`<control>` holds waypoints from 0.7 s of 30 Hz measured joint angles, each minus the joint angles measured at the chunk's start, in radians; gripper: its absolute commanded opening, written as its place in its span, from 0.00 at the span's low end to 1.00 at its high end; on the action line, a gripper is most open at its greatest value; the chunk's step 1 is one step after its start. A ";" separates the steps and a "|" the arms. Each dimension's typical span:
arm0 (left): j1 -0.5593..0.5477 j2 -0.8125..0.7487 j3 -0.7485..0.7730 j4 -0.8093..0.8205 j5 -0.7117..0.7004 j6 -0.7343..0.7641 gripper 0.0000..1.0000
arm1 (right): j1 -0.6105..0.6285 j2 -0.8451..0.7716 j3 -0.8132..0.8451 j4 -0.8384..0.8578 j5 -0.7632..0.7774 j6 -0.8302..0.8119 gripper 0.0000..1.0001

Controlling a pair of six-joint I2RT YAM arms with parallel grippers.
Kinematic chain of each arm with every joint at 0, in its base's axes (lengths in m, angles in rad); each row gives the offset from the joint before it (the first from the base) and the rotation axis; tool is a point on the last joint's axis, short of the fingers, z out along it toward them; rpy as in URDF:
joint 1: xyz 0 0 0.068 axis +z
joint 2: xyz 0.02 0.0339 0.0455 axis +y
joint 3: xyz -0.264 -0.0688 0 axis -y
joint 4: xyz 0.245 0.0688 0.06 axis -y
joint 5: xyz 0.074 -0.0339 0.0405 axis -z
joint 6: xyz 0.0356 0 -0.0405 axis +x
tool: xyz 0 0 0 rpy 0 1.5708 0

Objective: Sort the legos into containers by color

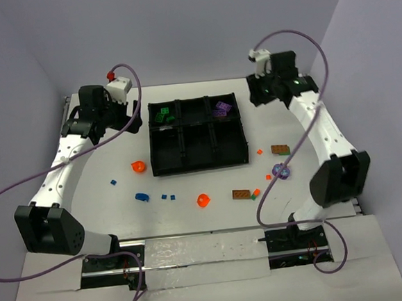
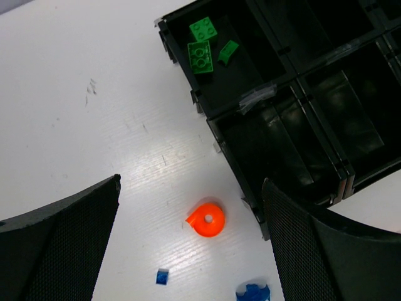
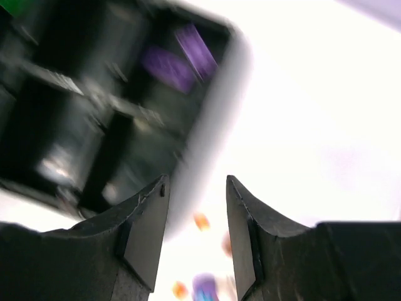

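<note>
The black six-compartment tray sits mid-table. Green legos lie in its back-left compartment and purple legos in its back-right one. Loose legos lie around it: orange rounds, a blue piece, brown plates. My left gripper is open and empty, high over the table left of the tray; in the left wrist view it frames an orange round. My right gripper is open and empty by the tray's back-right corner; its view is blurred.
Tiny blue bits and orange bits lie on the white table. A purple-and-blue piece lies at the right. Green legos and blue pieces show in the left wrist view. Walls close the back and sides.
</note>
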 measured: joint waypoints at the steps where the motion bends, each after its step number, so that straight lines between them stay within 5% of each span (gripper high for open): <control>1: 0.000 -0.004 -0.008 0.012 0.009 0.002 0.99 | -0.031 -0.052 -0.062 -0.019 -0.003 -0.021 0.49; 8: -0.001 -0.042 -0.066 0.033 0.047 0.014 0.99 | -0.165 -0.326 -0.510 -0.177 -0.002 -0.251 0.47; 13: -0.005 -0.048 -0.078 0.032 0.057 0.026 0.99 | -0.165 -0.452 -0.657 -0.312 0.000 -0.431 0.45; 18: -0.007 -0.049 -0.078 0.032 0.058 0.026 0.99 | -0.165 -0.476 -0.765 -0.343 0.037 -0.485 0.51; 21: -0.008 -0.049 -0.078 0.031 0.060 0.026 0.99 | -0.165 -0.431 -0.801 -0.340 0.080 -0.480 0.63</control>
